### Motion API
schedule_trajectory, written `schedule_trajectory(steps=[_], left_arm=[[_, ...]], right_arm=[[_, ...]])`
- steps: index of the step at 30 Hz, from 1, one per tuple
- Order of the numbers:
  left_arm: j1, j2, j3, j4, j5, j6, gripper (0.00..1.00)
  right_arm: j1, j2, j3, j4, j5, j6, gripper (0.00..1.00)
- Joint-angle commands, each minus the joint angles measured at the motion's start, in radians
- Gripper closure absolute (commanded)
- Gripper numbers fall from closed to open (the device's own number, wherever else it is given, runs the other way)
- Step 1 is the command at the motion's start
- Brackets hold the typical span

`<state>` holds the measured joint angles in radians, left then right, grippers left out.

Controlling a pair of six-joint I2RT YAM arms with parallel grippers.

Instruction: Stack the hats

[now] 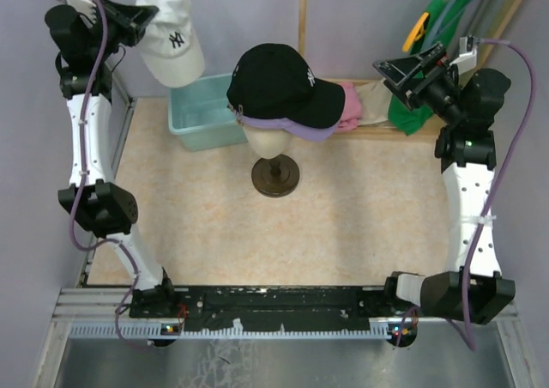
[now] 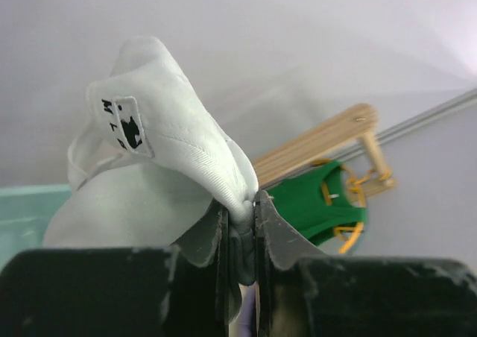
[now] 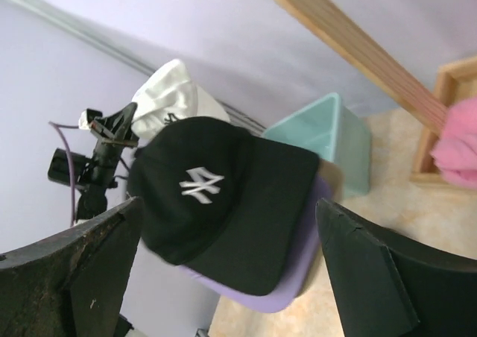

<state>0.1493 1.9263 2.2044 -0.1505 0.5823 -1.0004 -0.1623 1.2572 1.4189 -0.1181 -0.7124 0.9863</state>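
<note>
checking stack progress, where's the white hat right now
The white hat hangs at the far left of the top view, pinched in the left arm's fingers, just left of the teal bin and apart from the black hat.

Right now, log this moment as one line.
left gripper: shut on white cap, aloft | right gripper: open, empty | black cap: atop purple cap on head stand

I am holding the left arm stretched up along the surface's left edge. Its hand (image 1: 147,16) is reaching past the far-left corner, with the fingers (image 2: 274,236) pressing together on a fold of the white hat (image 2: 171,165). I am holding the right arm up along the right edge. Its hand (image 1: 391,82) is hovering near the far-right corner, pointing inward, with its fingers (image 3: 74,270) standing wide apart.
</note>
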Motion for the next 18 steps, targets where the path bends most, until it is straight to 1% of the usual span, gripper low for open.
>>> schedule_trajectory(steps=[1, 5, 7, 11, 16, 18], left_arm=[[-0.003, -0.093, 0.031, 0.21, 0.048, -0.23, 1.0], [-0.002, -0.141, 0.035, 0.279, 0.067, -0.363, 1.0], [-0.002, -0.169, 0.024, 0.305, 0.085, -0.425, 1.0], [-0.003, -0.257, -0.067, 0.424, 0.075, -0.584, 1.0], [-0.003, -0.284, -0.036, 0.517, 0.055, -0.759, 1.0], [-0.002, -0.285, -0.002, 0.525, 0.042, -0.801, 1.0]], right_arm=[[0.037, -0.113, 0.031, 0.178, -0.057, 0.063, 0.04], [0.077, -0.126, 0.019, 0.364, -0.064, 0.23, 0.04], [0.136, -0.114, 0.032, 0.408, -0.059, 0.269, 0.04], [0.302, -0.085, 0.076, 0.42, 0.015, 0.238, 0.04], [0.544, -0.018, 0.088, 0.501, 0.129, 0.216, 0.04], [0.637, 0.013, 0.115, 0.525, 0.166, 0.186, 0.04]])
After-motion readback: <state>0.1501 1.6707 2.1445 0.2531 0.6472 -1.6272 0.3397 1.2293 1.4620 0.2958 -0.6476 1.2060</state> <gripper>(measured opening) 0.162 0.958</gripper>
